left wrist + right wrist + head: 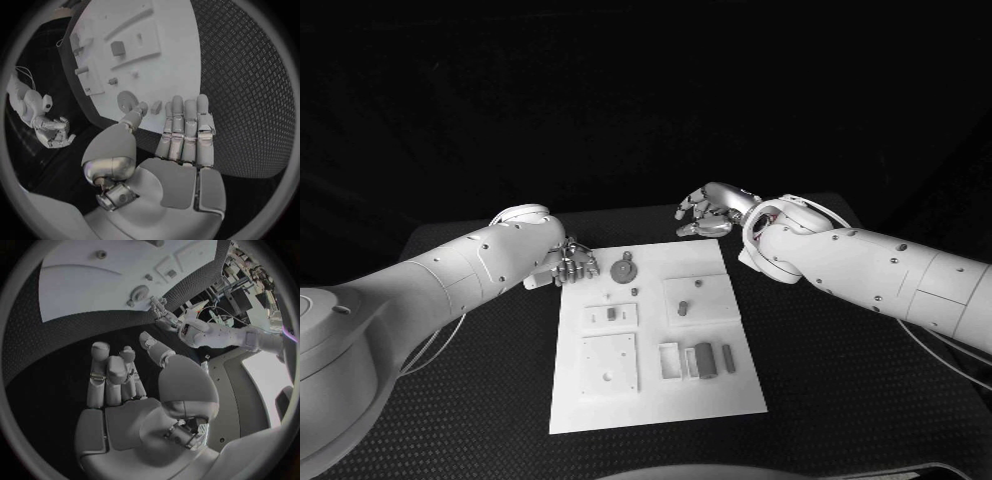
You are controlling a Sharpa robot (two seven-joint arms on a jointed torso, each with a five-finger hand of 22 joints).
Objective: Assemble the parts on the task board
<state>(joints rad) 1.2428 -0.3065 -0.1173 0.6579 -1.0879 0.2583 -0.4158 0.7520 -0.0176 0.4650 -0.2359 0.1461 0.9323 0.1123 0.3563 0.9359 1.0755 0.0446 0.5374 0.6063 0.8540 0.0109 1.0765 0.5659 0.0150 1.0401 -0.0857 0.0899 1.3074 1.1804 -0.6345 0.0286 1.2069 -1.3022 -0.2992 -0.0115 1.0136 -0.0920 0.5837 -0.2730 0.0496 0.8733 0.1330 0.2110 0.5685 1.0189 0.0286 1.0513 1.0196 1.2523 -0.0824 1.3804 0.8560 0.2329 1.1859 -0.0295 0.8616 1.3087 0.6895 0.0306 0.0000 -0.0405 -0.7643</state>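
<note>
On the black table (473,420), the task board (661,395) lies with its far edge near both empty, loose-fingered hands (left hand (571,262), right hand (708,210)).

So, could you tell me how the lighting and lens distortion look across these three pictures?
Head view: the white task board is bright, while the black table and everything behind it stay dark. Left wrist view: fisheye bends the board's straight edges; the left hand is evenly lit. Right wrist view: the same bending, with a bright patch at the circle's rim beyond the right hand.
</note>
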